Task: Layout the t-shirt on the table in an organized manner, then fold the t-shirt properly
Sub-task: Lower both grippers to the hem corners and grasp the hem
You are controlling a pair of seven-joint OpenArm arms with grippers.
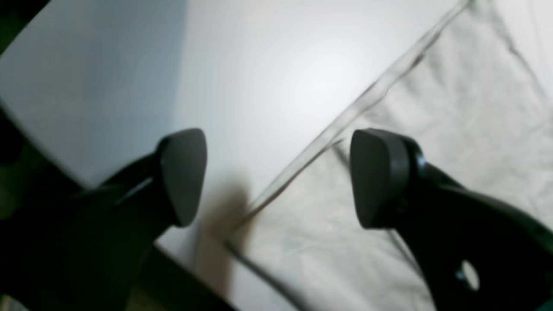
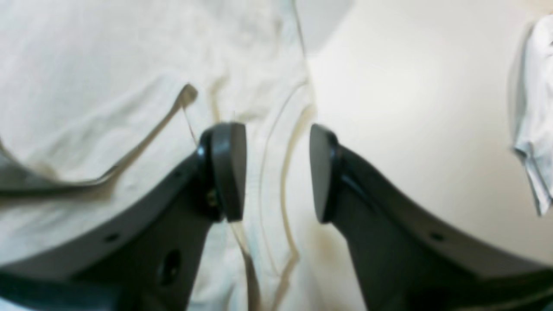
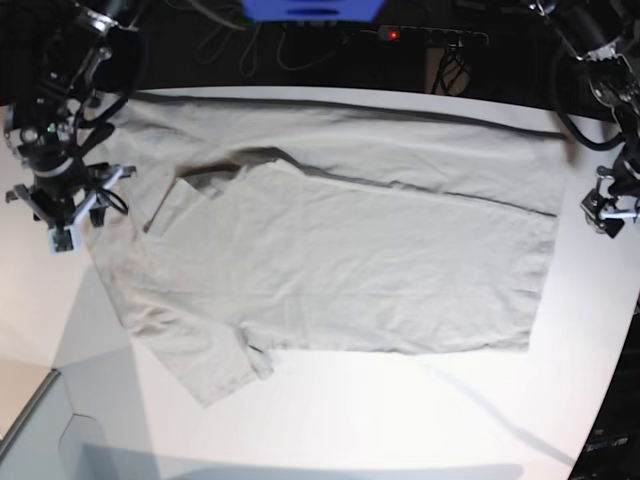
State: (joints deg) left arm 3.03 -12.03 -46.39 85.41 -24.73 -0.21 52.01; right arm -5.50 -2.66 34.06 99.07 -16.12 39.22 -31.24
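The white table (image 3: pixel 330 420) is bare along its near curved edge, with broad grey shadows crossing its near left corner. Just beyond that bare strip the t-shirt (image 3: pixel 340 250) lies spread flat across the middle of the table, laid sideways: its collar end and one short sleeve point toward the left and near-left, its straight hem runs down the right side, and a long fold line crosses its far part from left to right. On the base view's left, the right gripper (image 2: pixel 276 172) hangs over the shirt's collar end; in its own wrist view the two dark pads (image 2: pixel 229 168) stand a moderate gap apart over a seamed cloth edge, with nothing pinched between them, cloth under one pad and bare table under the other. On the base view's right, the left gripper (image 1: pixel 276 177) hangs at the shirt's hem corner with its pads (image 1: pixel 376 177) spread wide, straddling the hem line, gripping nothing. Behind the table the background is dark, with tangled cables (image 3: pixel 230 35), a blue object (image 3: pixel 310 10) and a small red light (image 3: pixel 392 34).
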